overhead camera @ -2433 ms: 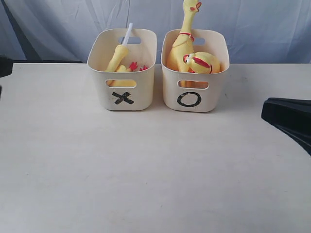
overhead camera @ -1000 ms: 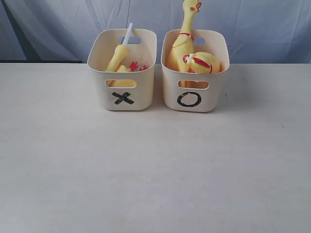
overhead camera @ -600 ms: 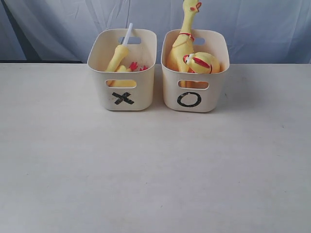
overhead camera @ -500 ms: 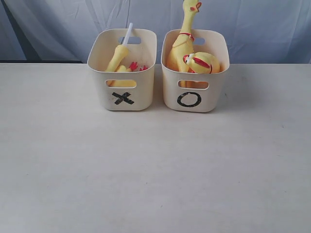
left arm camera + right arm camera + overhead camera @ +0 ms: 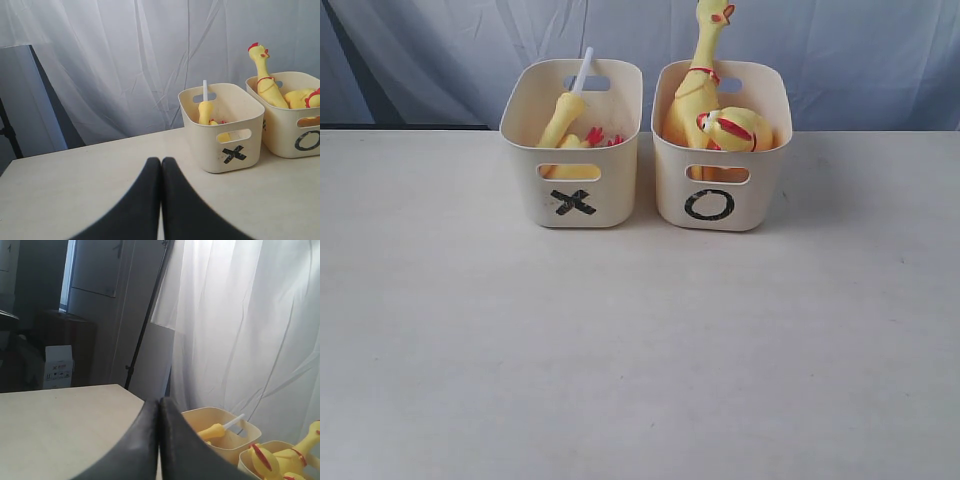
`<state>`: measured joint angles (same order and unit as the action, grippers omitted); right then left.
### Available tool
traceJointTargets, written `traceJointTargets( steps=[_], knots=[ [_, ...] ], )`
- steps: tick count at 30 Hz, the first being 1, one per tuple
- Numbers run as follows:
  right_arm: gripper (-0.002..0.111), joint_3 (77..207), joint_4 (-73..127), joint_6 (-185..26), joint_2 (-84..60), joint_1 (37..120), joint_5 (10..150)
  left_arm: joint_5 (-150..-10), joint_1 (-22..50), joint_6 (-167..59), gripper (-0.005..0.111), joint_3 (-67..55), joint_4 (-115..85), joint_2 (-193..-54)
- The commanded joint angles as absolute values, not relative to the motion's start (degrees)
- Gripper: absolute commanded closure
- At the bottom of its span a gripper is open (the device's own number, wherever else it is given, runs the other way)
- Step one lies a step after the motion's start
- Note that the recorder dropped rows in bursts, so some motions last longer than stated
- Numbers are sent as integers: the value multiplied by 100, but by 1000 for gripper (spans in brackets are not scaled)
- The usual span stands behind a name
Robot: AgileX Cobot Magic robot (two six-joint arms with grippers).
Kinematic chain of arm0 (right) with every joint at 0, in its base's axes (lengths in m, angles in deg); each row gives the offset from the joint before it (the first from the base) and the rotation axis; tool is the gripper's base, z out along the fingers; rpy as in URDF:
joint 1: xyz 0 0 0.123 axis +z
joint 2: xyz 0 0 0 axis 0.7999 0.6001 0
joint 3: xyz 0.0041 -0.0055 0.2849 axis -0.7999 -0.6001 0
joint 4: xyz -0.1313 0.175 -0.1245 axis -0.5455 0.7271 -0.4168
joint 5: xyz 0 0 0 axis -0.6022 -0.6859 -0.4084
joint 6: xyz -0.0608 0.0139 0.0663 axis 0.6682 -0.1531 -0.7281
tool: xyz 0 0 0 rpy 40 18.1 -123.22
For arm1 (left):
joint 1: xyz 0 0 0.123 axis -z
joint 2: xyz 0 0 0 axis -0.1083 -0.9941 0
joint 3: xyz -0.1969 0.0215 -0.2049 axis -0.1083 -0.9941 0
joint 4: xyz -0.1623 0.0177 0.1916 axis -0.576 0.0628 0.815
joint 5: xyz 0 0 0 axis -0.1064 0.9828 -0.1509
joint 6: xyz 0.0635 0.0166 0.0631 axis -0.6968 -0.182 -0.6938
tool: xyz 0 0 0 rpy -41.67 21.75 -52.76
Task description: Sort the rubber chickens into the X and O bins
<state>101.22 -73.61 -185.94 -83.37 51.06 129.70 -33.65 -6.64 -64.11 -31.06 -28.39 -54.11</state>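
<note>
Two cream bins stand side by side at the back of the table. The X bin [image 5: 572, 190] holds a headless yellow chicken body [image 5: 563, 118] with a white stick poking up, plus red feet. In the O bin [image 5: 718, 195] a long whole rubber chicken [image 5: 700, 75] stands upright beside a curled one [image 5: 735, 130]. Neither gripper shows in the exterior view. My left gripper [image 5: 161, 161] is shut and empty, well short of the X bin [image 5: 225, 147]. The right gripper [image 5: 159, 401] is shut and empty too, away from both bins [image 5: 225, 440].
A pale curtain [image 5: 840, 50] hangs behind the bins. The cream tabletop [image 5: 640, 350] stretches out in front of them. In the right wrist view a dark stand pole [image 5: 147, 320] and a room with a small box [image 5: 57, 367] lie beyond the table edge.
Both arms, seen at the left and right edges of the oldest exterior frame, have withdrawn out of that view. The bins and chickens have not moved.
</note>
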Motion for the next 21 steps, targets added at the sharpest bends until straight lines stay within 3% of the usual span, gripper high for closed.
traceJointTargets(
  steps=[1, 7, 16, 21],
  knots=[
    [109, 10092, -7325, -18598, -8360, 5078, 12344, -3366, -669, -6385, 107, -3131, -2835, -5376],
    [109, 10092, -6747, -18598, -8360, 5078, 10506, -3366, -669, -6385, 107, -3131, -2858, -5376],
    [109, 10092, -1641, -18598, -8360, 5078, 8008, -3366, -669, -6385, 107, -3131, -2858, -5376],
    [109, 10092, 180, -18598, -8360, 5078, 7047, -3408, -669, -6385, 107, -3145, -2858, -5376]
  ],
)
